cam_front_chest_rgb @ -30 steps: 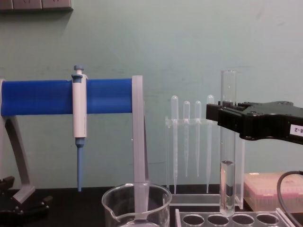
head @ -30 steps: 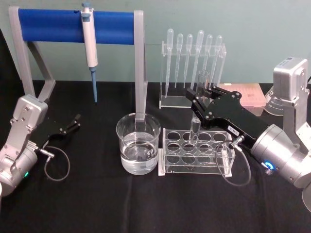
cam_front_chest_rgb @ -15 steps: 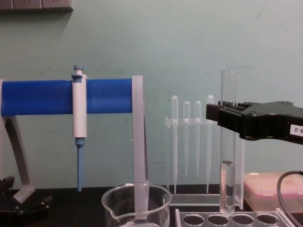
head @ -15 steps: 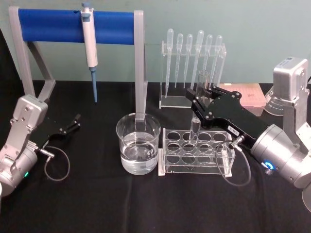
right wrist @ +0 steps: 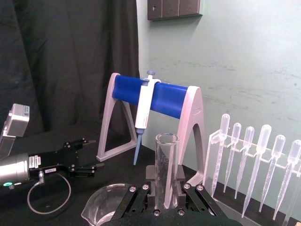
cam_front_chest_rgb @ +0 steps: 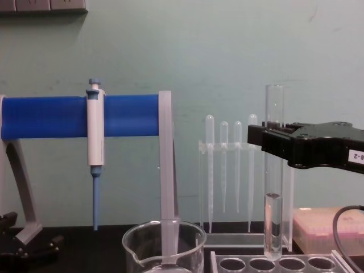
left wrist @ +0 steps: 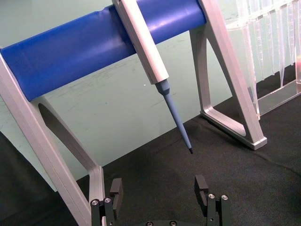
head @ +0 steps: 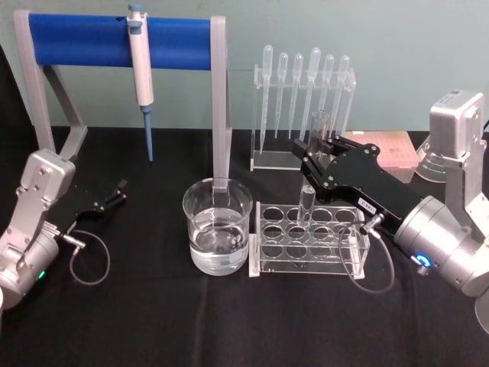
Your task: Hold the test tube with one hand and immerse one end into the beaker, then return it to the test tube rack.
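Right gripper [head: 315,147]: fingers clamped on the upper part of the test tube [cam_front_chest_rgb: 273,219], which stands upright. Its rounded end sits straight below the fingers at the top of the test tube rack [head: 306,261]; in a hole or just over it, hard to say. White label [cam_front_chest_rgb: 355,154] reads "-2" at the frame edge. Beaker [head: 218,208] lies below-left of the fingers, open gap between. Left gripper [left wrist: 159,189] is parked far left, fingers wide apart, empty.

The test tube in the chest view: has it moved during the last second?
No. The test tube, held by the right gripper, hangs at the same spot above the test tube rack.
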### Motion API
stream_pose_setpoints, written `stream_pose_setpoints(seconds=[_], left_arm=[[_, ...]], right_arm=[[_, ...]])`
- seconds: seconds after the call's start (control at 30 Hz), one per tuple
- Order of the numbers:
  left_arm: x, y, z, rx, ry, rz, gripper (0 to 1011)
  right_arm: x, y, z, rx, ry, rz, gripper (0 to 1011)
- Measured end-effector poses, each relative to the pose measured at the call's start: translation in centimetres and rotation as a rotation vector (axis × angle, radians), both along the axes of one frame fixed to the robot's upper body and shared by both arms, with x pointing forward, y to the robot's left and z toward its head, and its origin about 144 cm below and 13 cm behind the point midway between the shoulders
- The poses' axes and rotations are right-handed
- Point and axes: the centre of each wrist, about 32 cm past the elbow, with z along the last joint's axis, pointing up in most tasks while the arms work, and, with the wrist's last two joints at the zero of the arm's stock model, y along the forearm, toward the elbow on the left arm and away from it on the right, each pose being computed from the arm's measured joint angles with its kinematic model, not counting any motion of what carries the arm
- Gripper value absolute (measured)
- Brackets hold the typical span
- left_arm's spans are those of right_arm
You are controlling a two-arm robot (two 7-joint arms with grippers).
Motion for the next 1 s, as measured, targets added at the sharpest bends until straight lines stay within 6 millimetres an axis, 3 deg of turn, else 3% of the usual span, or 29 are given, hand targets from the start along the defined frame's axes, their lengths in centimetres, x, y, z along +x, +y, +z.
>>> stream_pose_setpoints(seconds=[1.0], left_arm=[[0.00,0.00,0.00,0.000,0.000,0.000,1000]], right_arm=[[0.00,0.00,0.00,0.000,0.000,0.000,229]])
